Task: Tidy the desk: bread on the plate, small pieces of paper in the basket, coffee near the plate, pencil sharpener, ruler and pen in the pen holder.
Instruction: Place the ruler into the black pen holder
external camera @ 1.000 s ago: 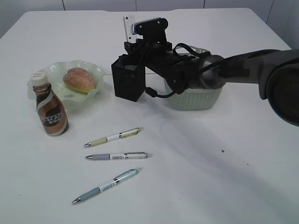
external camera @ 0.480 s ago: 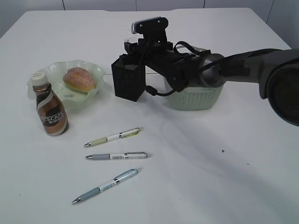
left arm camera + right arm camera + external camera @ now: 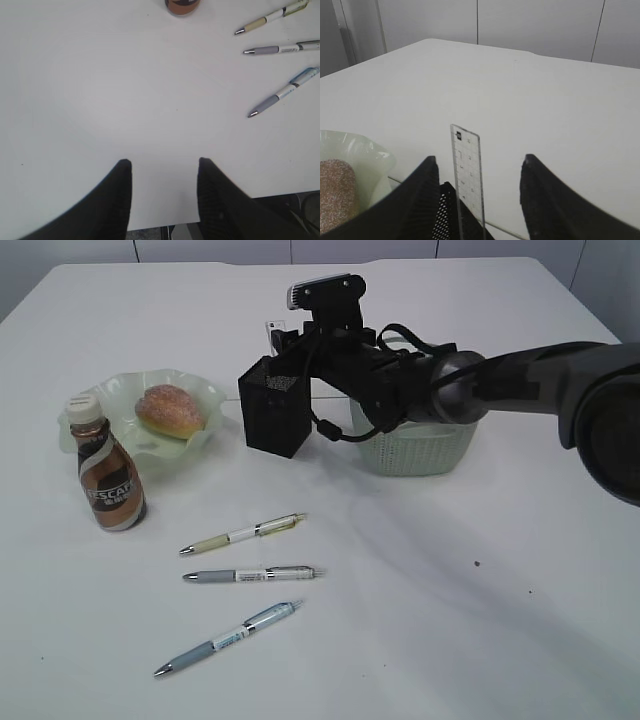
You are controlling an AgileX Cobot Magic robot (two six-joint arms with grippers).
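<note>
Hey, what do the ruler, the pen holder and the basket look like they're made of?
The ruler looks like clear, glossy plastic: the desk shows through it behind black markings. The pen holder seems to be black metal mesh with a matte finish, going by its fine perforated walls, though painted metal is a guess. The basket appears to be pale green moulded plastic with rows of small holes.

Desk [image 3: 480,620]: smooth matt white top. Holder [image 3: 272,410]: black metal mesh, matt. Ruler [image 3: 468,175]: clear glossy plastic, black print. Basket [image 3: 420,452]: pale green perforated plastic. Plate [image 3: 130,440]: translucent green, glossy, ruffled rim. Bread [image 3: 169,408]: rough, sugar-speckled crust. Coffee [image 3: 109,480]: glossy brown bottle, white cap. Fingers [image 3: 422,200]: matt black, finely textured.
</note>
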